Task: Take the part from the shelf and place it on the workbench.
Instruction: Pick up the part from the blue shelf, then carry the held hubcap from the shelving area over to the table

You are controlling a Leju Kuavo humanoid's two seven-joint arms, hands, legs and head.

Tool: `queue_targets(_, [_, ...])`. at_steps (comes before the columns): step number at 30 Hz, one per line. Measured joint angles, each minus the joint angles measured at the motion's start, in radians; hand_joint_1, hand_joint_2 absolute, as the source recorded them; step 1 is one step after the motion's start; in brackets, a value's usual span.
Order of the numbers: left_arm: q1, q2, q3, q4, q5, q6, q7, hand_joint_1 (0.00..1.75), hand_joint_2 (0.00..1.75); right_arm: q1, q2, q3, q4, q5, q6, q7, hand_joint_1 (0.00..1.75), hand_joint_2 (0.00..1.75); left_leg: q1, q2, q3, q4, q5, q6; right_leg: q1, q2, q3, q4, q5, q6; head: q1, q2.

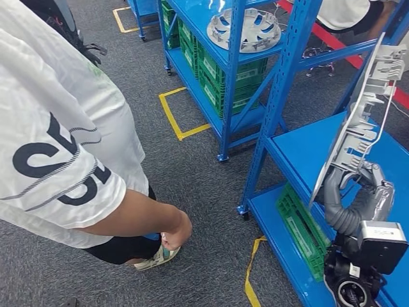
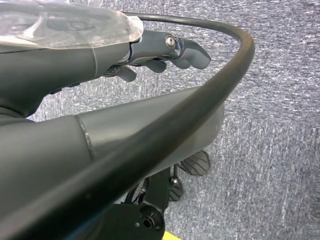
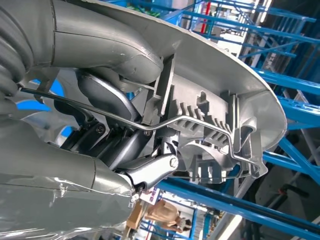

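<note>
My right hand [image 1: 360, 184] grips a silver wheel-cover part [image 1: 362, 109] and holds it up on edge at the right, over the blue shelf board [image 1: 308, 150]. The ribbed back of the part [image 3: 222, 115], with its wire ring, faces the right wrist camera. My thumb [image 3: 109, 47] lies over the part's rim, and the darker fingers [image 3: 124, 145] curl in behind it. My left hand [image 2: 162, 50] hangs over grey carpet. Its fingers are stretched out with nothing in them.
A person in a white T-shirt [image 1: 57, 128] stands close on the left, one hand [image 1: 176, 231] loosely closed. A second wheel cover [image 1: 243, 29] lies on the far blue rack [image 1: 227, 83], above green crates [image 1: 231, 80]. Another green crate [image 1: 301, 227] sits low beside me.
</note>
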Motion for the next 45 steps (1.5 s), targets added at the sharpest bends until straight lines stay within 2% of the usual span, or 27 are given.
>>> queue_targets(6, [-0.002, 0.001, -0.006, 0.0, -0.001, -0.009, -0.008, 0.0, 0.0, 0.0, 0.026, 0.063, 0.01, 0.075, -0.001, -0.075, 1.75, 1.75, 0.0, 0.0, 0.0, 0.0, 0.0, 0.0, 0.0, 0.0, 0.0, 0.0, 0.0, 0.0, 0.0, 0.0])
queue_targets(10, [-0.003, 0.001, -0.011, 0.0, -0.002, -0.016, -0.009, 0.0, 0.0, -0.001, 0.048, 0.1, 0.019, 0.12, -0.001, -0.076, 1.75, 1.75, 0.001, 0.0, 0.0, 0.0, 0.0, -0.001, 0.001, 0.0, 0.0, 0.0, 0.0, 0.0, -0.001, 0.0])
queue_targets(22, [-0.005, 0.002, -0.018, 0.0, 0.0, -0.025, -0.01, 0.0, 0.0, -0.036, 0.059, 0.243, 0.083, 0.031, 0.001, -0.039, 1.75, 1.75, 0.001, 0.0, 0.0, 0.0, 0.0, -0.001, 0.001, 0.0, 0.0, 0.0, 0.0, 0.0, 0.0, 0.0])
queue_targets(29, [-0.007, 0.002, -0.025, 0.0, 0.001, -0.024, -0.01, 0.0, 0.0, -0.069, 0.059, 0.31, 0.134, -0.041, 0.041, -0.04, 1.75, 1.75, 0.001, 0.0, 0.0, 0.0, 0.0, -0.001, 0.001, -0.001, 0.0, 0.0, 0.0, 0.0, 0.0, 0.0])
queue_targets(45, [-0.007, 0.002, -0.033, 0.0, 0.001, -0.023, -0.01, 0.0, 0.0, -0.086, 0.059, 0.356, 0.187, -0.046, 0.043, -0.044, 1.75, 1.75, 0.001, 0.0, 0.0, 0.0, 0.0, -0.001, 0.001, -0.001, 0.0, 0.0, -0.001, 0.0, 0.0, 0.0])
